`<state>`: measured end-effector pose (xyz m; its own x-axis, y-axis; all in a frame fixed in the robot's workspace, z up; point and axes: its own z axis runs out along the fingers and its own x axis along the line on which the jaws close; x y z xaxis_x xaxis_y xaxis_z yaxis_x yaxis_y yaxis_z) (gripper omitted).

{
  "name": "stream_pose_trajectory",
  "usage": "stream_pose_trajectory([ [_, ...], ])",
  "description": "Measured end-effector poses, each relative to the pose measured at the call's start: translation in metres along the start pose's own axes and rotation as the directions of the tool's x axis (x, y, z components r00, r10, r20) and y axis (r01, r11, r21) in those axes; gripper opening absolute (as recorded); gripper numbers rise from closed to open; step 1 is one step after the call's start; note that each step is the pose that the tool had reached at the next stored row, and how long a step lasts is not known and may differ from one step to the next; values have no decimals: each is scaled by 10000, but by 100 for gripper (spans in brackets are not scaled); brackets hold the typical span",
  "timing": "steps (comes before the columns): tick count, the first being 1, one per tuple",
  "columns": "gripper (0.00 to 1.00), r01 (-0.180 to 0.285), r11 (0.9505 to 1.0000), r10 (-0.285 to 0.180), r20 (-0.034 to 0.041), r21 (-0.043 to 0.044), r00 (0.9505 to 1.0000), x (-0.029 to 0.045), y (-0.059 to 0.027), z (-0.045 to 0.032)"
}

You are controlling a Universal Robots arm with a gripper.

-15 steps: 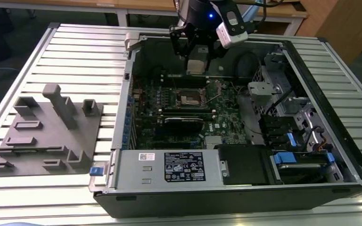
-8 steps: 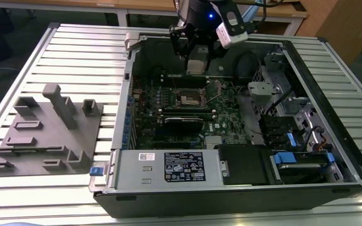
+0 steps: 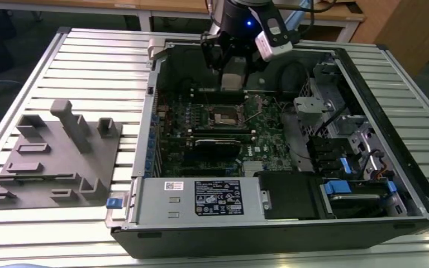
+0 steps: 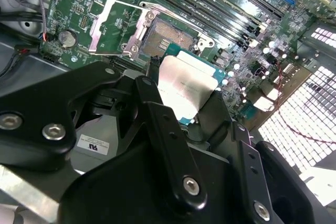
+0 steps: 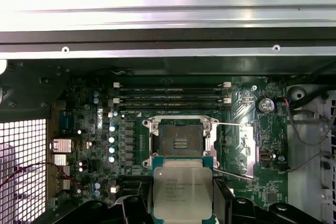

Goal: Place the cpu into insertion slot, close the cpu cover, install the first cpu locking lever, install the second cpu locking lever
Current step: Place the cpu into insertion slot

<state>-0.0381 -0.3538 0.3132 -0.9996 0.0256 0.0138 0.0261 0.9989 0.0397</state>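
With the fingers (image 5: pixel 223 203) clamped on the cpu (image 5: pixel 182 192) near the uncovered insertion slot (image 3: pixel 229 116) at mid-frame in the exterior view, seating it probably calls for squared edges and a level, gentle descent.

Worktop (image 3: pixel 95 61): pale metal, ribbed in long parallel slats, evenly lit, with soft glare along the ribs. The same slats (image 5: pixel 168 3) appear in the first wrist view. Floor (image 3: pixel 32 28) beyond the worktop's edge at the exterior view's left: dark. Beyond the far edge: light wooden benches (image 3: pixel 87 5). Past the far corner at the exterior view's right: a wooden cabinet (image 3: pixel 404 28).
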Motion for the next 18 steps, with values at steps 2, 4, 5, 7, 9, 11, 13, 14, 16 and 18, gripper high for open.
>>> stream_pose_trajectory([
  [2, 54, 0, 10000, 0, 0, 0, 10000, 0, -1, 18],
  [4, 54, 0, 10000, 0, 0, -1, 10000, -1, -1, 31],
  [5, 54, 0, 10000, 0, 0, 1, 10000, 0, -1, 31],
  [7, 54, 0, 10000, 0, -1, 2, 10000, 0, -1, 32],
  [9, 54, -2, 10000, 2, 2, -3, 10000, 0, 4, 37],
  [11, 54, -1, 10000, 1, 0, 0, 10000, 1, 14, 41],
  [13, 54, -1, 10000, 1, 1, -2, 10000, 2, 21, 49],
  [14, 54, 0, 10000, 0, 1, -1, 10000, 2, 24, 57],
  [16, 54, 0, 10000, 0, 0, 0, 10000, 2, 27, 83],
  [18, 54, -1, 10000, 1, 0, 0, 10000, 3, 29, 116],
])
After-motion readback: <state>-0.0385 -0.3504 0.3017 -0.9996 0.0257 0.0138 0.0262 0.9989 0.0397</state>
